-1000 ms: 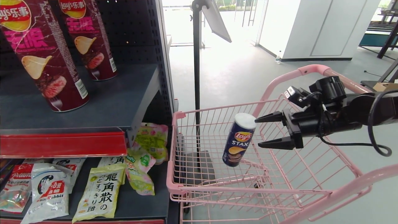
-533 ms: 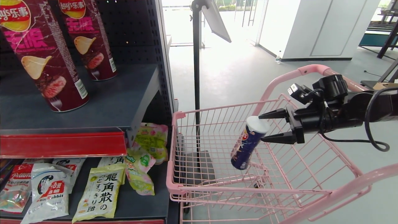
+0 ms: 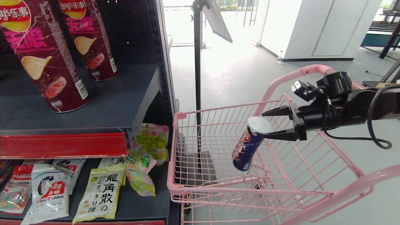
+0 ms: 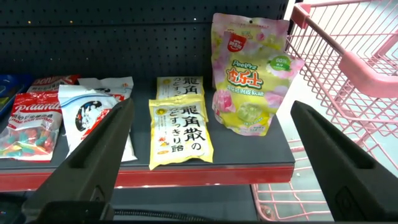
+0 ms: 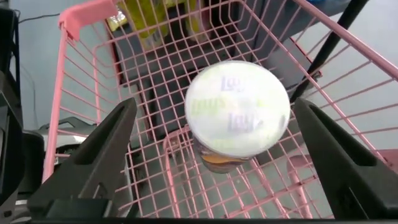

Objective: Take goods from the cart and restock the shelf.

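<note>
Blue chips can [image 3: 248, 145] leans tilted inside the pink cart [image 3: 170, 184], not yet lifted; my right hand [image 3: 276, 123] is spread either side of its white lid [image 3: 259, 124]. Placing it on the shelf [image 3: 118, 100] is left to do.

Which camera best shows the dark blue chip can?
Head view: the dark blue cylindrical chip can shows full length, tilted in the pink wire cart. Right wrist view shows mainly its white lid; left wrist view faces shelf bags.

upper shelf [image 3: 125, 100]: two tall chip cans [image 3: 43, 59] upright | lower shelf [image 3: 137, 204]: snack bags [image 3: 98, 195] | cart [image 3: 175, 187]: blue can [image 3: 250, 143], tilted
</note>
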